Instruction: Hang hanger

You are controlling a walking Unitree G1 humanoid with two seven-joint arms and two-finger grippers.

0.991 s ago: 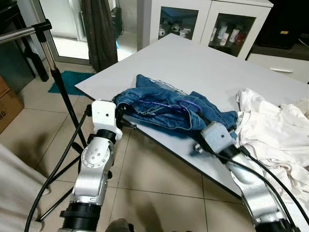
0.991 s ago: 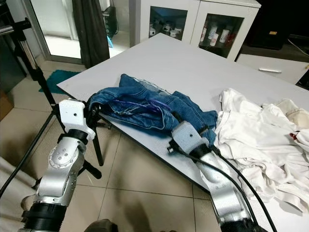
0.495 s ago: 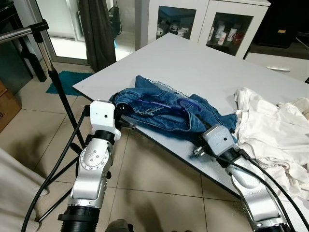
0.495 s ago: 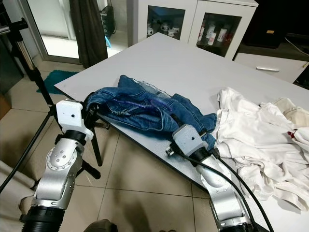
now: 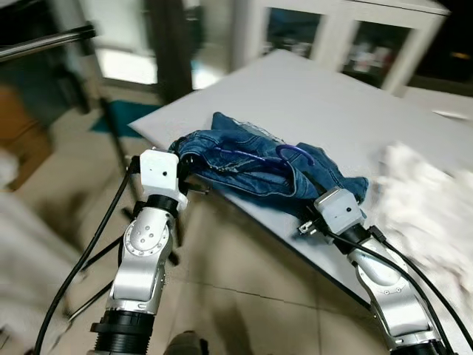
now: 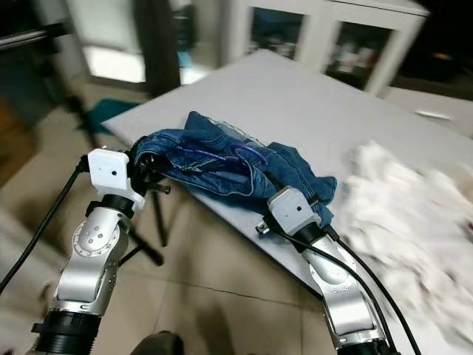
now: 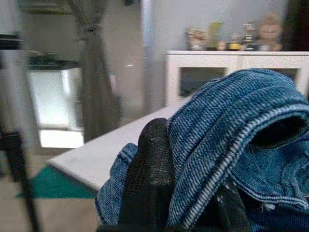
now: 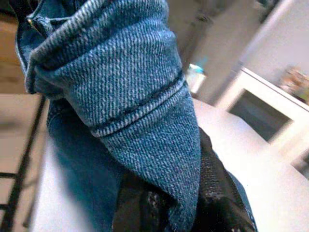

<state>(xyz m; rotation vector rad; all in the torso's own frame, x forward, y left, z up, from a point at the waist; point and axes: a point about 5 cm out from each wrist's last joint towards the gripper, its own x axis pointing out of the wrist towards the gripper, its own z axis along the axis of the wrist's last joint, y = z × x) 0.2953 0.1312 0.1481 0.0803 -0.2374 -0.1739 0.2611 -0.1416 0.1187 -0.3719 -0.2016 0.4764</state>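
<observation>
Change: whole picture has swung and gone blurry since half a second ago, so the head camera moved; jeans and both arms sit the same relative to each other as before, but the white pile is a bit further right of them.
Clothes rail: far left, a metal bar (image 5: 46, 43) on a dark stand, well apart from the bench and pretty smeared.
Left gripper: at the near-left corner of the bench (image 5: 295, 96), fingers (image 7: 147, 183) pinching the folded denim edge; left wrist view has one black finger pressed flat against the fold with denim wrapped over it.
Jeans: blue jeans (image 5: 251, 166) bunched up along the near edge of the bench, the left end lifted off the corner where the left gripper (image 5: 185, 166) has it.
Hanger: purple hanger (image 5: 292, 154) is tucked in the jeans, only its curved hook and a bit of the arm poking out on top of the denim, between the two grippers.
Right gripper: right gripper (image 6: 284, 188) is at the right end of the jeans by the bench edge, fingers (image 8: 212, 193) clamped on a thick fold of denim that drapes over them.
White clothes: rumpled white heap (image 5: 429, 200) on the bench just right of the jeans, too blurred to tell what garments.
Cabinet: white glass-door cabinet (image 5: 347, 37) behind the bench.
</observation>
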